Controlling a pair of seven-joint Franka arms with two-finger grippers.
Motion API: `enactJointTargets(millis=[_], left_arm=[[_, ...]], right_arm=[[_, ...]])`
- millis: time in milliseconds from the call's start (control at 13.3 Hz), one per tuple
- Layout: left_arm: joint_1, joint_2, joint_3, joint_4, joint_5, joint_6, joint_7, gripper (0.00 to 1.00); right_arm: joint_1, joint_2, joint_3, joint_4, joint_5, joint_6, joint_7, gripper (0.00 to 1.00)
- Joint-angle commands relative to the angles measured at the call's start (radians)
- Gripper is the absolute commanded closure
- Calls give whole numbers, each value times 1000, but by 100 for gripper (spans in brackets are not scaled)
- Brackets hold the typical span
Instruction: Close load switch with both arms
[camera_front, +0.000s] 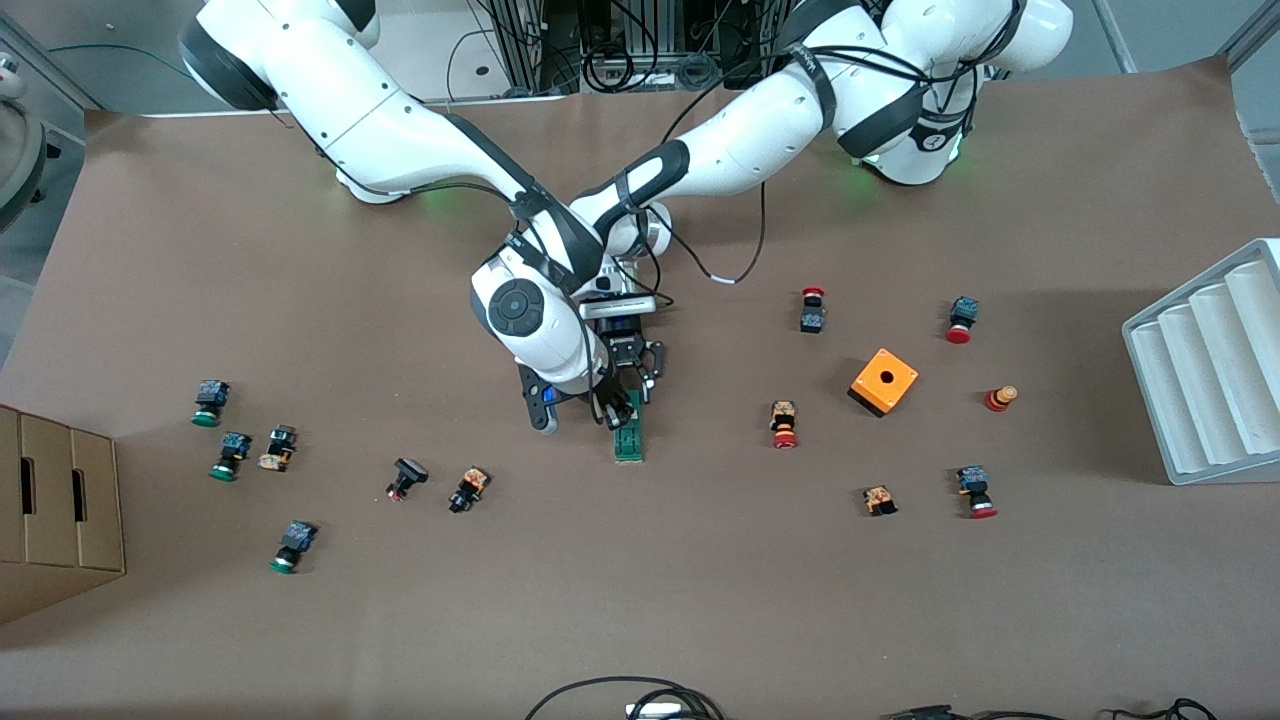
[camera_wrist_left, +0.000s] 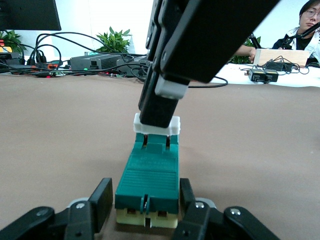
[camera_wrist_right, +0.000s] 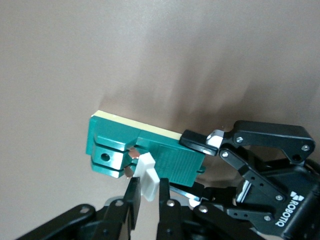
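Lying flat, load switch (camera_front: 629, 438) lengthwise toward front camera, left pincer (camera_wrist_left: 147, 200) clamping its body, right pincer (camera_wrist_right: 146, 197) part open around white tab (camera_wrist_right: 147, 175).

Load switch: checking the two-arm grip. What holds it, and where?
Left gripper clamps the load switch body's sides at one end; right gripper is part open around its white tab.

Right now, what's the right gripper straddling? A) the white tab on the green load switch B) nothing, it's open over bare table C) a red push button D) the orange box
A: the right gripper is part open around the white tab of the load switch, while the left gripper clamps the switch's green body by its sides at the other end.
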Motion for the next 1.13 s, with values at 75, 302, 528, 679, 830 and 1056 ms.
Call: enactJointTargets(millis=[75, 302, 528, 679, 830, 1056], left_arm=[[-2, 22, -9, 25, 1, -9, 13, 38], [-2, 23, -9, 23, 1, -11, 12, 38], [-2, 22, -9, 25, 1, -11, 13, 38], [-2, 22, -9, 25, 1, -11, 13, 38], [-2, 22, -9, 25, 1, -11, 13, 38], [-4, 23, -9, 25, 1, -11, 13, 38]], right_arm=[[-20, 55, -5, 78, 8, 1, -5, 79], [-22, 66, -5, 95, 9, 1, -3, 79], [-22, 76, -5, 150, 35, -48, -2, 79], [-20, 83, -5, 173, 45, -65, -2, 79], [-20, 83, -5, 172, 45, -65, -2, 79], [-17, 89, -5, 176, 45, -64, -2, 80]])
